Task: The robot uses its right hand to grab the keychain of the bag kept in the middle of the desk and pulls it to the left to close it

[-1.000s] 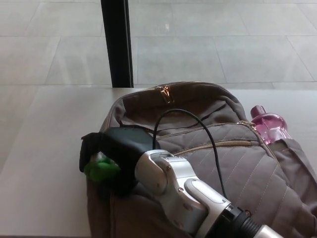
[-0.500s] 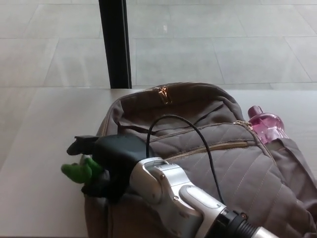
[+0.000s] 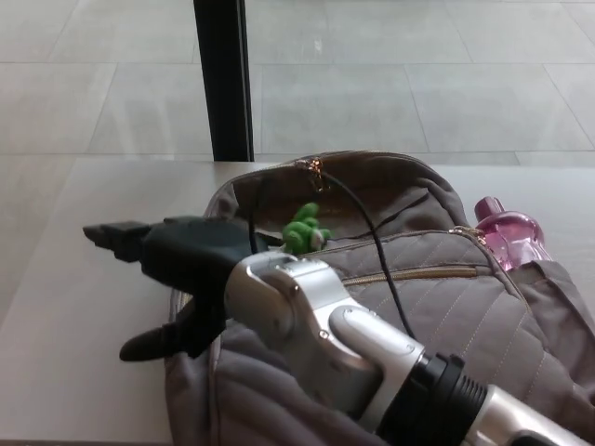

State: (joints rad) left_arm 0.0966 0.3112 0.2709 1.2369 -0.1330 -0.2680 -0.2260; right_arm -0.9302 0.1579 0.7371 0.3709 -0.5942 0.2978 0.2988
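Taupe and softly quilted, slumping across the middle of the pale, smooth tabletop point(image 3: 84, 307) as a fabric bag point(image 3: 483, 316), with diagonal stitching running over its front panel and a thin gold zipper line point(image 3: 418, 273) crossing it. Looking down from the head view throughout.

Reaching in from the lower right with a rounded, glossy silver forearm point(image 3: 316, 321) and ending in the matte black right hand point(image 3: 177, 262), hanging over the bag's left edge. Spreading thick fingers point(image 3: 112, 232) wide apart, one pointing left above and another angling down toward the tabletop, closing on nothing.

Resting on the bag's upper flap, just behind the wrist and apart from the hand, as a small, knobbly, bright-green keychain point(image 3: 302, 228). Sitting close below a coppery metal puller point(image 3: 310, 169) at the bag's top seam.

Looping up over the bag and back down to the forearm as a thin black cable point(image 3: 367, 221). Poking out of the bag's right side pocket as a translucent pink bottle point(image 3: 507, 237) with a rounded cap.

Standing upright beyond the tabletop as a flat black post point(image 3: 223, 79), backed by large pale floor tiles point(image 3: 418, 93) giving off a faint sheen.
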